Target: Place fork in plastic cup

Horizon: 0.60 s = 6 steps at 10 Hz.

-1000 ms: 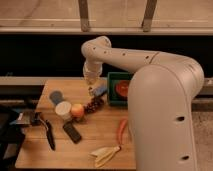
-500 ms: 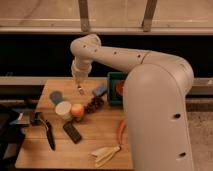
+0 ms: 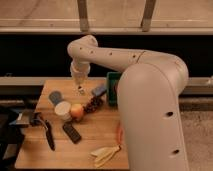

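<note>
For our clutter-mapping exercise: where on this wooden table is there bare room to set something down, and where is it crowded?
Bare wood lies along the front-left edge of the table, below the knife and black block, and between the dark cluster and yellow bananas. Crowded: beneath the gripper, around the blue-grey cup, cream cup and apple.

Gripper [image 3: 80, 90] over seemingly matt wooden table [image 3: 97, 134]

On the wooden table [image 3: 100, 127] we see an apple [image 3: 76, 111], with the gripper [image 3: 80, 90] at its twelve o'clock. A cream-white cup [image 3: 62, 110] touches it at nine, dark grapes [image 3: 93, 104] lie at two, a black-handled knife [image 3: 47, 135] at eight, yellow bananas at five.
</note>
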Motion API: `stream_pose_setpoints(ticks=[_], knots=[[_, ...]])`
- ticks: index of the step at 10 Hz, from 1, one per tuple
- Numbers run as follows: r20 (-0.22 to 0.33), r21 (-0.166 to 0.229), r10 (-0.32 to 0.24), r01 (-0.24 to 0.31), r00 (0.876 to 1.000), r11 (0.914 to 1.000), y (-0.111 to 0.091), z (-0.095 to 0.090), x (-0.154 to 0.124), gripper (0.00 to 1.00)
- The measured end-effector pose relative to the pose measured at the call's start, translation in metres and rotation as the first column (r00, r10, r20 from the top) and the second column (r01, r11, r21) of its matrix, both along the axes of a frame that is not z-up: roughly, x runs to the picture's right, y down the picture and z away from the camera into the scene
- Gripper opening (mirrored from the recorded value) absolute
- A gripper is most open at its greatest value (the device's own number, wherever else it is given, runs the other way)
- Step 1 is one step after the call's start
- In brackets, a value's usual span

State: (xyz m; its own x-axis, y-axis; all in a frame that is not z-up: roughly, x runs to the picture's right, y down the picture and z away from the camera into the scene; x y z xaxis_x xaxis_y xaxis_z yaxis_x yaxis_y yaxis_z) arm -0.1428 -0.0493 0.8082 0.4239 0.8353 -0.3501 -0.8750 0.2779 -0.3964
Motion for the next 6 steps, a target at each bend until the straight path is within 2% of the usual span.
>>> stream_pose_setpoints(ticks=[3, 4, 6], knots=[[0.032, 0.001, -0.048, 0.048, 0.998, 0.9988, -0.001, 0.023, -0.046, 0.0], [0.063, 0.001, -0.067, 0.067, 0.996, 0.9977, 0.0, 0.03, -0.071, 0.0], [0.095, 0.005, -0.082, 0.082, 0.992, 0.9966, 0.001, 0.04, -0.086, 0.0]])
